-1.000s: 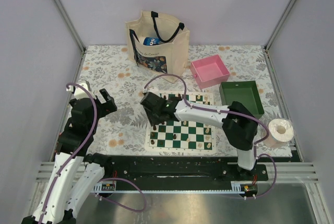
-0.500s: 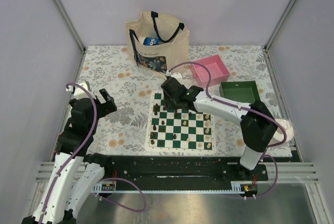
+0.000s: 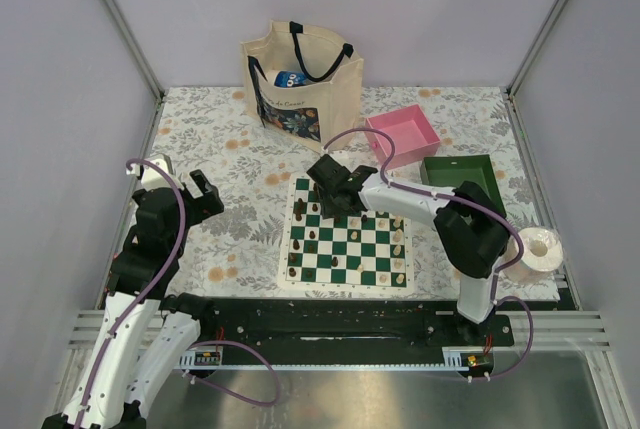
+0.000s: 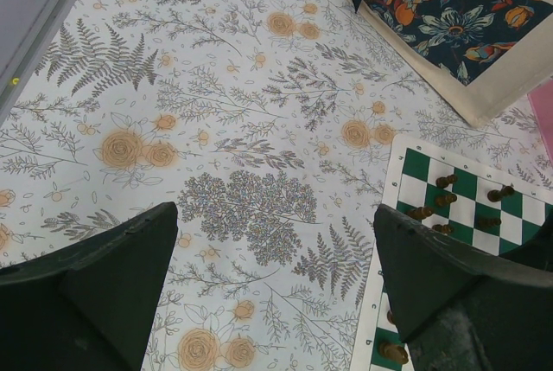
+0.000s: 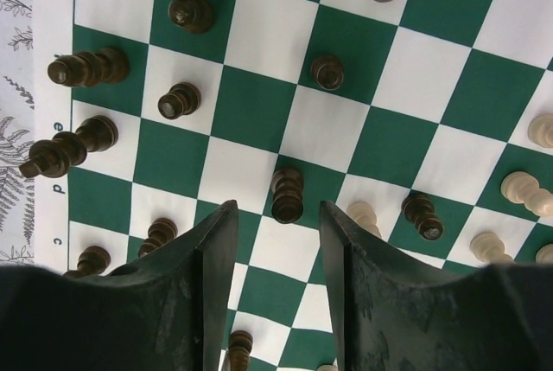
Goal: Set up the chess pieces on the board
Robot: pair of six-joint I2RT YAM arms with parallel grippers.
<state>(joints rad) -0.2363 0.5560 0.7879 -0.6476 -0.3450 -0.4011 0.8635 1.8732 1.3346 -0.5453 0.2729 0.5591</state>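
The green-and-white board (image 3: 283,267) lies near the front of the table. It also shows in the right wrist view (image 5: 259,34) and the left wrist view (image 4: 413,177). Dark pieces (image 3: 300,211) stand along its left side, and cream pieces (image 3: 400,239) stand on its right. My right gripper (image 3: 335,194) hovers open and empty over the board's far left part. In its wrist view the right gripper (image 5: 276,215) has a dark piece (image 5: 287,194) standing just ahead of the fingertips. My left gripper (image 3: 200,194) is open and empty over the tablecloth left of the board; it also shows in its own wrist view (image 4: 272,233).
A cream tote bag (image 3: 300,84) stands at the back. A pink tray (image 3: 402,136) and a green tray (image 3: 462,184) sit to the back right of the board. A paper roll (image 3: 537,249) is at the right edge. The dark pieces (image 5: 82,67) stand upright.
My right gripper moved from the board's left edge to over its far part, then shifted slightly. The left arm has not moved.
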